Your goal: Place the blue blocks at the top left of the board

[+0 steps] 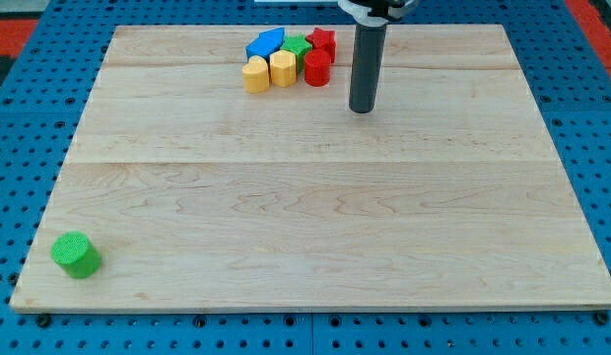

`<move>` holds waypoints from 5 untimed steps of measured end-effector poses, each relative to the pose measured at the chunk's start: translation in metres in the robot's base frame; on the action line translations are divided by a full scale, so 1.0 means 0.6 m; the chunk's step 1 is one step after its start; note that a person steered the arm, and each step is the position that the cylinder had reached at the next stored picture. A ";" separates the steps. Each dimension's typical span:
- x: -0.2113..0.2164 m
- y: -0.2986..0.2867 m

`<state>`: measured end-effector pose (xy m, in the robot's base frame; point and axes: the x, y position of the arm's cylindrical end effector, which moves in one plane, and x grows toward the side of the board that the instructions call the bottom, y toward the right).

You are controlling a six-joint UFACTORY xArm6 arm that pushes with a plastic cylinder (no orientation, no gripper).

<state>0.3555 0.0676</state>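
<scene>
Pale wood makes up the board (315, 207), which fills most of the frame and rests on a blue pegboard counter (20, 118).

Dark rod (365, 69): it descends from the top centre of the frame. My tip (361, 110) sits on the board just right of the block cluster, near the red cylinder (317, 69) but apart from it. This tool has no jaws, so nothing is grasped or released; it touches no block.

Block cluster, upper centre of the frame, slightly left of the rod: the blue block (265, 42), an angular piece, lies at the cluster's upper left. Whether it is one blue piece or two pressed together cannot be told. A green block (297, 45) sits beside it, a red block (322, 40) to the right, and two yellow blocks (256, 74) (283, 68) in front.

Green cylinder (76, 254): alone at the lower left of the board, well apart from everything.

Finding: the task is not complete. The blue is along the top edge but near its middle, well short of the upper-left corner, and packed among other blocks. Remaining, in my judgement: separate it and push it leftwards along the top edge.
</scene>
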 end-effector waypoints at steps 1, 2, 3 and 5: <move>0.000 -0.001; 0.000 -0.004; 0.000 -0.022; -0.010 -0.028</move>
<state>0.3496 0.0505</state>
